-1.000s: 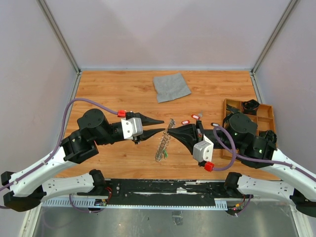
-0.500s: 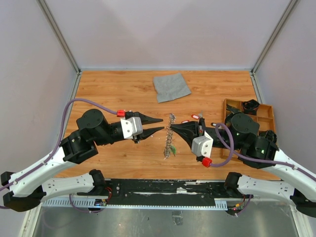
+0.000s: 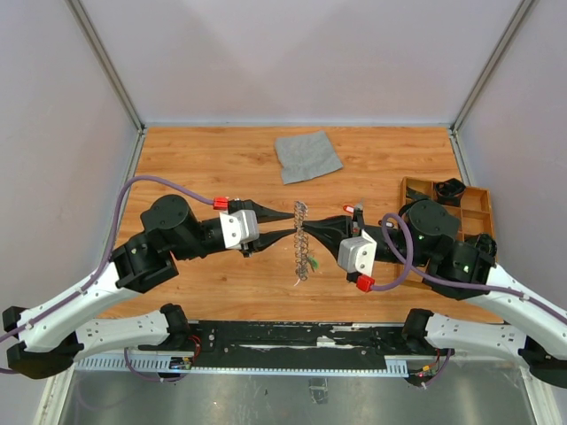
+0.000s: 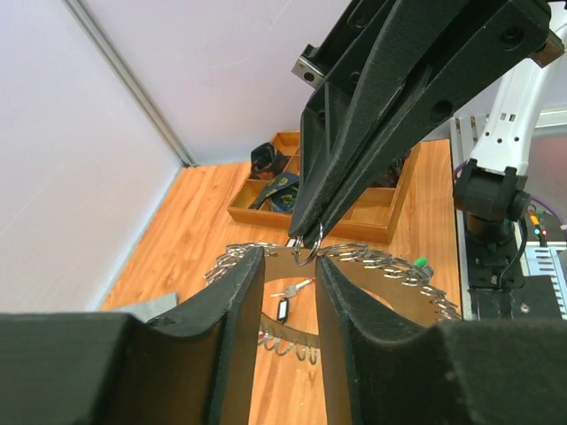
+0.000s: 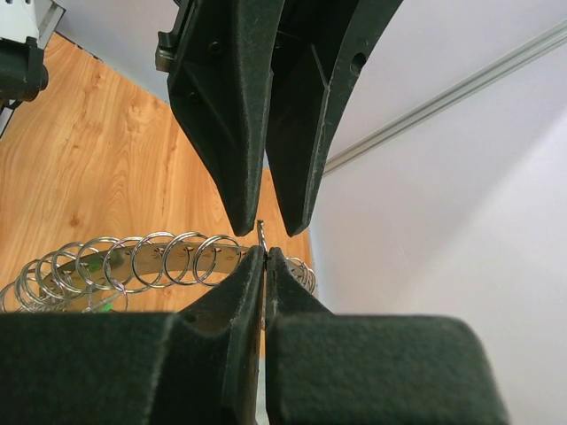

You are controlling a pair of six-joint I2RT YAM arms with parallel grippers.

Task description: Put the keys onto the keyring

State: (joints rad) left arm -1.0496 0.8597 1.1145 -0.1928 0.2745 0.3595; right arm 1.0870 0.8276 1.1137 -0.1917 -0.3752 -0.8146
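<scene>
Change: keyring (image 3: 302,241) turned, now hanging edge-on.
Right pincer (image 3: 307,232): clamped on keyring.
Left pincer (image 3: 293,224): narrow gap, tips beside rim.
Room: cloth (image 3: 307,156) well behind, tray (image 3: 479,197) at right edge.

Pale grey walls (image 3: 292,53) are closing in the wooden surface (image 3: 195,159) at nine, twelve and three o'clock, silver frame posts (image 3: 104,62) are running up the far corners, and even, soft light is falling over it.

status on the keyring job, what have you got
Right gripper shut on a small loop at the keyring rim. Left gripper open, straddling that loop. No key held; black-tagged key on table. Nothing in the way.
</scene>
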